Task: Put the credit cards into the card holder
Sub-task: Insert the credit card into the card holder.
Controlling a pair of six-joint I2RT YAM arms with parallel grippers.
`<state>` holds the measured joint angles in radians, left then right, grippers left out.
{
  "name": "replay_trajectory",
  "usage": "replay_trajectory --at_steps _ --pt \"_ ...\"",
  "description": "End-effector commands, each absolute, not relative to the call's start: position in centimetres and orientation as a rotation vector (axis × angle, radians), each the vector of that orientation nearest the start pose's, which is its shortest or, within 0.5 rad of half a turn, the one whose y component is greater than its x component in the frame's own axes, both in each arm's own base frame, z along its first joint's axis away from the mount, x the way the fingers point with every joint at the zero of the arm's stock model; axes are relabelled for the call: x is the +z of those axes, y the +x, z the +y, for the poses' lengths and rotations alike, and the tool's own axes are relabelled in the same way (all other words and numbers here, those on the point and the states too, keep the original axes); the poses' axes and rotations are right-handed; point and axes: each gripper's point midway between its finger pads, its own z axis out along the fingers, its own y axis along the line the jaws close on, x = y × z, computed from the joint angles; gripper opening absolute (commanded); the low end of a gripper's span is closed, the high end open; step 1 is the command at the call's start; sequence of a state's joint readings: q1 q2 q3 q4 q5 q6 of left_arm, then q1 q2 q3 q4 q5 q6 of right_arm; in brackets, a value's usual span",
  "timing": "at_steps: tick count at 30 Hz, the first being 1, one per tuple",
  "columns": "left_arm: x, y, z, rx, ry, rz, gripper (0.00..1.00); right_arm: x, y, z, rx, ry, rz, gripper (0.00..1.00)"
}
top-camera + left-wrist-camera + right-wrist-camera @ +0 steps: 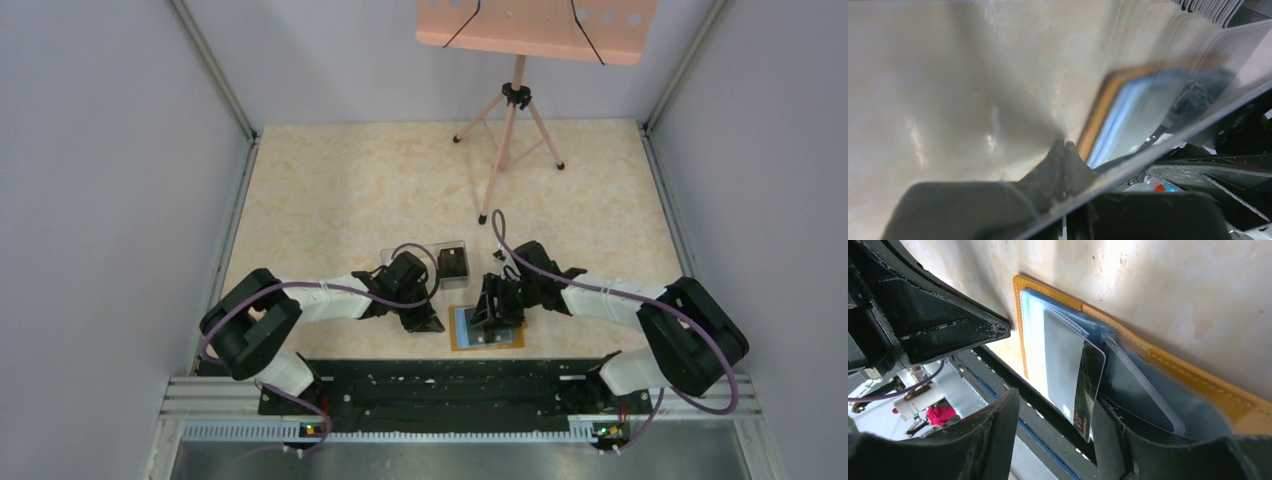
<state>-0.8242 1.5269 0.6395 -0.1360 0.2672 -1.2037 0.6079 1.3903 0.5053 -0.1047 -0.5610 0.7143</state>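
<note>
The orange card holder (487, 338) lies open and flat near the table's front edge, blue-grey pockets up. My right gripper (497, 314) hovers over it with its jaws wide apart. In the right wrist view a dark credit card (1089, 390) with "VIP" lettering is partly inside a pocket of the holder (1168, 365). It sits between my open gripper (1058, 405), close to the right finger (1133, 445). My left gripper (428, 322) is shut, its tips (1065, 146) on the table by the holder's orange left edge (1098, 115).
A clear plastic box (425, 252) stands just behind the left gripper, with a dark card (453, 262) inside. Its clear wall blurs the left wrist view. A pink music stand (510, 120) stands at the back. The black rail (440, 385) runs along the front.
</note>
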Motion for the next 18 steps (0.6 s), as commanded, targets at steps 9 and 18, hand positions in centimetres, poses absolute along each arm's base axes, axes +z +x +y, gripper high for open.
replay_trajectory --at_steps 9,18 --pt "2.3 16.4 -30.7 -0.906 -0.394 2.877 0.00 0.4 14.7 23.3 0.894 -0.199 2.880 0.58" --pt "2.8 16.5 -32.0 -0.926 -0.351 2.879 0.00 1.3 14.4 27.2 1.182 -0.217 2.837 0.50"
